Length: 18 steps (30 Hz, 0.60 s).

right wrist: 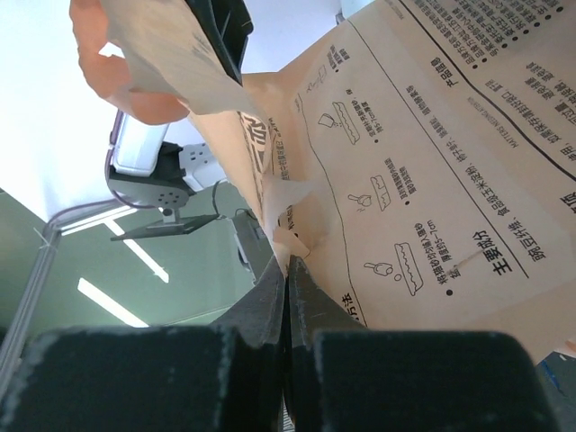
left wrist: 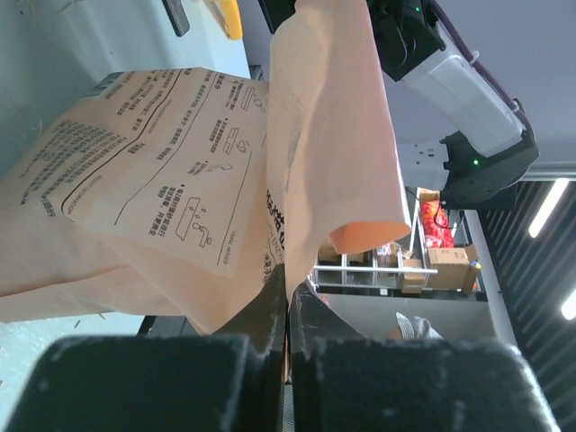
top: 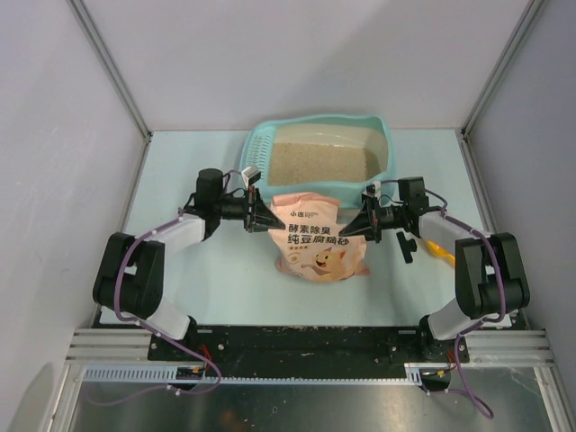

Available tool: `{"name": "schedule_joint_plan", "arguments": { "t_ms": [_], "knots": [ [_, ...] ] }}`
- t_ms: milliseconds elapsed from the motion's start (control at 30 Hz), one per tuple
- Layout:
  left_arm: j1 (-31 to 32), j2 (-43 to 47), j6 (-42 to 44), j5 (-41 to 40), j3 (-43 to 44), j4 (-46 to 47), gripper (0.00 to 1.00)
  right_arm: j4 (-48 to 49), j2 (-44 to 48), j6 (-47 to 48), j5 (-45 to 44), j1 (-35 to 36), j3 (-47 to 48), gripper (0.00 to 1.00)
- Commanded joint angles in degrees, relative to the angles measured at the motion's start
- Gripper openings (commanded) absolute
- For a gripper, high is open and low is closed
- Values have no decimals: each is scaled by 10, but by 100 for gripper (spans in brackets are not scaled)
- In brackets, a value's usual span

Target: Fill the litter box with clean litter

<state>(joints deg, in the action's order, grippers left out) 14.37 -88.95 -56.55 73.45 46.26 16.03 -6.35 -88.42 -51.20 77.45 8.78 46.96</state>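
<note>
Two arms worked over one pale counter (top: 207,270), and each had its fingers pressed shut on the single pink-orange bag (top: 310,245). From above, the left fingers (top: 271,220) pinched the bag's upper left edge and the right fingers (top: 351,229) pinched its upper right edge, so the bag stood upright between them with its cartoon-cat face toward the arm bases. The left wrist camera showed the left fingers (left wrist: 286,310) closed together on a fold of the bag (left wrist: 162,180), with printed instructions on the panel above. The right wrist camera showed the same on the other side: the right fingers (right wrist: 286,274) clamped on a seam of the bag (right wrist: 432,171). One litter box (top: 317,123) sat just behind the bag at the far middle of the counter, its slotted grid (top: 259,153) at the left end. The clean litter (top: 324,160) lay inside it as one flat beige bed covering the floor. One orange scoop (top: 438,250) lay on the counter to the right, near the right arm and apart from the bag.
</note>
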Motion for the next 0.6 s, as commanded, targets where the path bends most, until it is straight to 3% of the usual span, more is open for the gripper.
{"name": "schedule_joint_plan", "arguments": {
  "t_ms": [0, 67, 100, 167, 200, 233, 267, 300, 367, 400, 433, 500, 567],
  "knots": [
    [-6, 30, 29, -12, 5, 0, 10, 13, -8, -44, 47, -1, 20, 0],
    [-37, 54, 84, -20, 20, -18, 24, 40, -9, -57, 46, 6, 20, 0],
    [-52, 79, 113, -38, 30, -45, 36, 46, -9, -61, 47, 8, 20, 0],
    [-95, 104, 268, -80, 80, -198, 48, 43, -8, -59, 45, 12, 21, 0],
    [-103, 145, 368, -102, 92, -227, 51, 39, -8, -56, 43, 12, 21, 0],
    [-106, 170, 410, -127, 96, -238, 54, 34, -10, -51, 43, 13, 20, 0],
    [-94, 194, 453, -135, 104, -238, 62, 31, -10, -50, 45, 12, 20, 0],
    [-79, 232, 542, -145, 110, -241, 67, 31, -11, -49, 44, 12, 20, 0],
    [-18, 245, 641, -163, 143, -295, 74, 29, -12, -50, 43, 10, 20, 0],
    [8, 238, 765, -166, 161, -334, 74, 30, -12, -50, 42, 9, 20, 0],
    [34, 232, 822, -191, 179, -407, 74, 27, -11, -51, 40, 11, 20, 0],
    [104, 218, 940, -223, 200, -443, 73, 17, -11, -49, 38, 10, 20, 0],
    [157, 211, 997, -262, 198, -454, 73, 11, -8, -44, 38, 10, 20, 0]
  ]
}}
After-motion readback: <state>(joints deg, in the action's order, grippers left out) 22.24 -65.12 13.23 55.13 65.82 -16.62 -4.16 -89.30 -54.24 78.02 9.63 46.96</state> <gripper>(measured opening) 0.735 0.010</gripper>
